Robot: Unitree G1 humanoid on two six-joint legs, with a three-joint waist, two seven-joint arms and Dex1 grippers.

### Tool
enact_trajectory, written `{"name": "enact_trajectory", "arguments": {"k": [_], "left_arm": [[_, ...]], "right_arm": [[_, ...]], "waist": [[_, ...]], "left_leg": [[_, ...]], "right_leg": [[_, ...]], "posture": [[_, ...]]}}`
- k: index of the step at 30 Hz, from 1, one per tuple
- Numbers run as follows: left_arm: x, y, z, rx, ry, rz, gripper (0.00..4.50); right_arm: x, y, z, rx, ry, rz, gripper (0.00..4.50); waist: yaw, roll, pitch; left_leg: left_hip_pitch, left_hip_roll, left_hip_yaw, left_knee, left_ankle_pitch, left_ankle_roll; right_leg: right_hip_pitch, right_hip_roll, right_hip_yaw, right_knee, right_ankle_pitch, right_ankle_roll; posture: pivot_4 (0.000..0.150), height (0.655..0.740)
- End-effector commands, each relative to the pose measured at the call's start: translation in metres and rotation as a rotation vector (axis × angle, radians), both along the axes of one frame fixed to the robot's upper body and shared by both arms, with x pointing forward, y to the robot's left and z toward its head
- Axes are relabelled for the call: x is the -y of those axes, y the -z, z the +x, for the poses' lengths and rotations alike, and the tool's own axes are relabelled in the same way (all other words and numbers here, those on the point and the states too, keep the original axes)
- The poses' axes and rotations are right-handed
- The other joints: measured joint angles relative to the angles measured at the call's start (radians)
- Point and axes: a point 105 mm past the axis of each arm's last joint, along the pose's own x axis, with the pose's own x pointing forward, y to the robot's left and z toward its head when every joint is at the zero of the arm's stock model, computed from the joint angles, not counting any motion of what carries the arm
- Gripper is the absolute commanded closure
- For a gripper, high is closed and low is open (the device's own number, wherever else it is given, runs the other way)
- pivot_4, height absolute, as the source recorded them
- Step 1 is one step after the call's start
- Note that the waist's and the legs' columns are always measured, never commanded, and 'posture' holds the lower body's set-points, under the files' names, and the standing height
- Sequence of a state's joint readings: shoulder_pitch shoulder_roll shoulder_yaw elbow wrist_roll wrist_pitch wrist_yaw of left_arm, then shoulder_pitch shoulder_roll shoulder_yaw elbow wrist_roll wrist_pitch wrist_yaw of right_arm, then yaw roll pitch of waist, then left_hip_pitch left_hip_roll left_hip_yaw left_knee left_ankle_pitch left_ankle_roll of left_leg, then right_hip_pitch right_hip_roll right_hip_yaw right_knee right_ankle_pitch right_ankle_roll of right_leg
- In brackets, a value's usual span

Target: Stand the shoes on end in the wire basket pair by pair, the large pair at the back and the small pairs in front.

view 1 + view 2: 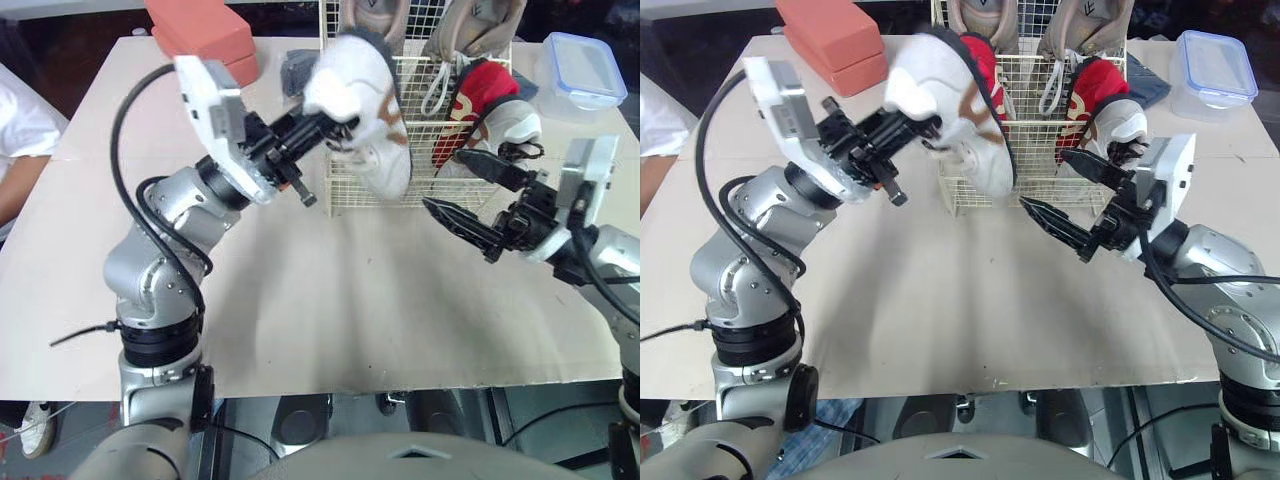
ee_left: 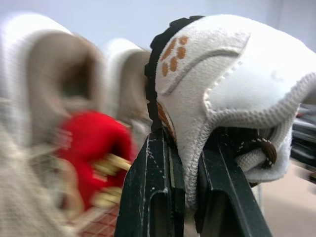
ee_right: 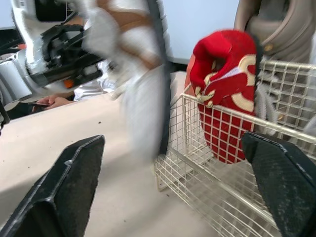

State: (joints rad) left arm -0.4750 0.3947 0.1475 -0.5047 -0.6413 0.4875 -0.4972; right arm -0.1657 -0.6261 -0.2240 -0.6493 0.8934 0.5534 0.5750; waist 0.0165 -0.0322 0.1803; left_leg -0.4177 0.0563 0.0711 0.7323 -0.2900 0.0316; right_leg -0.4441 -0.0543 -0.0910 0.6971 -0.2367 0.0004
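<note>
My left gripper (image 1: 335,125) is shut on the heel of a small white shoe (image 1: 362,110) with brown dots and a black sole, holding it toe-down over the front left of the wire basket (image 1: 372,190). The white shoe (image 2: 222,89) is clamped between the black fingers (image 2: 153,187) in the left wrist view. A red shoe (image 3: 224,94) stands on end at the basket's front right. Two large beige shoes (image 1: 985,20) stand at the back. My right gripper (image 1: 465,185) is open in front of the basket's right side, holding nothing.
A pink box (image 1: 205,40) lies at the table's back left. A clear lidded container (image 1: 583,70) sits at the back right, with dark cloth (image 1: 1150,90) beside the basket. A person's white sleeve (image 1: 20,125) is at the left edge.
</note>
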Motion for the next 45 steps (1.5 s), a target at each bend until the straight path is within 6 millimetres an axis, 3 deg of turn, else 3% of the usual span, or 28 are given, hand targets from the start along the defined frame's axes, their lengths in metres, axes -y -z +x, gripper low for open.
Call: {"name": "enact_trajectory", "arguments": {"k": [1, 5, 14, 20, 25, 29, 45], "left_arm": [[-0.007, -0.009, -0.002, 0.084, -0.166, -0.046, 4.50], [-0.011, 0.008, 0.000, 0.050, -0.317, -0.092, 4.50], [-0.010, 0.035, 0.015, -0.012, -0.430, -0.111, 4.50], [0.002, 0.062, 0.011, -0.041, -0.377, 0.019, 4.50], [0.004, 0.066, 0.008, 0.012, -0.390, 0.063, 4.50], [0.001, 0.088, 0.014, -0.104, -0.407, 0.088, 4.50], [0.012, 0.130, 0.031, -0.379, -0.342, 0.200, 4.50]], "right_arm": [[0.011, -0.014, -0.006, 0.129, 0.066, -0.014, 0.03], [0.020, -0.013, -0.007, 0.185, 0.128, -0.020, 0.03], [0.015, -0.001, -0.021, 0.230, 0.128, 0.020, 0.03], [0.015, 0.004, -0.025, 0.227, 0.131, 0.029, 0.03], [0.017, 0.007, -0.026, 0.215, 0.136, 0.032, 0.03], [0.017, 0.010, -0.026, 0.209, 0.138, 0.030, 0.03], [0.016, 0.021, -0.025, 0.199, 0.136, 0.017, 0.03]], "waist": [[0.000, 0.000, 0.000], [0.000, 0.000, 0.000], [0.000, 0.001, -0.001], [0.000, 0.007, -0.006], [-0.003, 0.009, -0.007], [-0.003, 0.010, -0.008], [-0.003, 0.016, -0.016]], "left_leg": [[0.001, 0.000, 0.000, 0.000, 0.000, 0.000], [0.001, 0.000, 0.000, 0.000, -0.001, 0.002], [0.002, 0.000, 0.001, -0.001, -0.002, 0.003], [0.003, 0.000, 0.001, -0.001, -0.002, 0.003], [0.003, 0.000, 0.001, -0.001, -0.002, 0.004], [0.003, 0.000, 0.001, -0.002, -0.002, 0.004], [0.004, 0.000, 0.001, -0.003, -0.002, 0.004]], "right_leg": [[0.000, 0.000, 0.000, 0.000, 0.000, 0.000], [0.000, 0.000, 0.001, 0.000, 0.000, 0.000], [0.000, 0.000, 0.001, 0.000, -0.001, 0.002], [0.001, 0.001, 0.002, 0.001, -0.002, 0.003], [0.001, 0.001, 0.002, 0.001, -0.002, 0.003], [0.001, 0.002, 0.002, 0.000, -0.002, 0.003], [0.001, 0.002, 0.003, 0.000, -0.003, 0.004]], "posture": [[0.150, 0.6860], [0.150, 0.6860], [0.150, 0.6860], [0.150, 0.6860], [0.150, 0.6860], [0.150, 0.6860], [0.150, 0.6860]]}}
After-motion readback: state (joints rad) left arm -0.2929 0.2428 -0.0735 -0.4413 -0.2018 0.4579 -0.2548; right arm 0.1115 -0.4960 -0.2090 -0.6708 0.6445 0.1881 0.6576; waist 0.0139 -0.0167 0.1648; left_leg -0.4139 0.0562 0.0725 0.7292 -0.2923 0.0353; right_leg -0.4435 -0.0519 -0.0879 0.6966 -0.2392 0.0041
